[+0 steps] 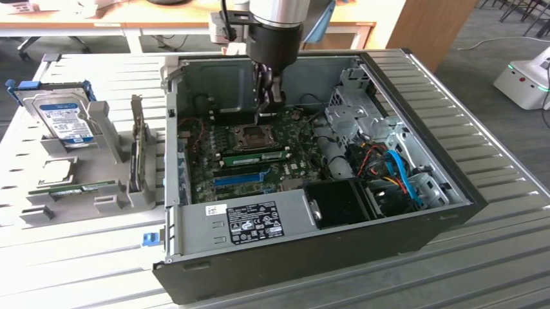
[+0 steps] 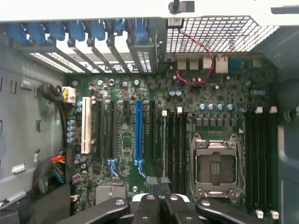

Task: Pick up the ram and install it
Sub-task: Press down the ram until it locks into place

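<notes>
Ram (image 1: 257, 156) sits edge-up in a memory slot on the motherboard inside the open computer case (image 1: 301, 261). Its long axis runs from the exterior view's left to its right, parallel to the blue expansion slot (image 1: 236, 178). It is a narrow green strip with dark chips along its face. In the wrist view the ram (image 2: 163, 144) shows only as a thin pale line, with a white slot latch at its far end.

At the exterior view's left, a grey rack (image 1: 103, 203) stands on the slatted surface (image 1: 77, 270). It holds a silver hard drive (image 1: 64, 119) with a blue label, a second green stick (image 1: 82, 188) lying low in front, and a dark expansion card (image 1: 136, 148) standing on edge. The case lies just beside the rack.

Inside the case, the ram lies between the blue expansion slot and the empty processor socket (image 1: 254, 135), with empty black memory slots between it and the socket. The end effector (image 1: 269, 116) hangs straight down over this area, fingers fully closed, with nothing gripped. In the wrist view the end effector (image 2: 159, 183) lines up with the near end of the ram; whether it touches it I cannot tell. Further to the exterior view's right are a black fan shroud (image 1: 339, 203) and blue and orange cables (image 1: 400, 174).
</notes>
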`<move>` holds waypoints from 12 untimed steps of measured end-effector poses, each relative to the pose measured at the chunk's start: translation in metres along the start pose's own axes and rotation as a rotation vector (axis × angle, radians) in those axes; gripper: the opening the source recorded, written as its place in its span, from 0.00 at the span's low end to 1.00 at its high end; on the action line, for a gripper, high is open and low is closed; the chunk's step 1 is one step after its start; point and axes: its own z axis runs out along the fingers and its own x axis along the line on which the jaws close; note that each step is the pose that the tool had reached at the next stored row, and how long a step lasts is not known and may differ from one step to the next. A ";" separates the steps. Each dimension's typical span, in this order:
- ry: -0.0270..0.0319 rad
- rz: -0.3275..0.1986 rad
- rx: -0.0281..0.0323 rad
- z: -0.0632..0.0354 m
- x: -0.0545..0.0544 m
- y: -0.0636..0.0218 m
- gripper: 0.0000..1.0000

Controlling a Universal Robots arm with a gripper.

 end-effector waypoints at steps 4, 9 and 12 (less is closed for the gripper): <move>-0.0001 0.000 0.0000 -0.0001 0.000 -0.0023 0.10; -0.0173 -0.002 0.0029 -0.0001 0.000 -0.0023 0.10; -0.0315 -0.003 0.0039 -0.0001 0.000 -0.0023 0.10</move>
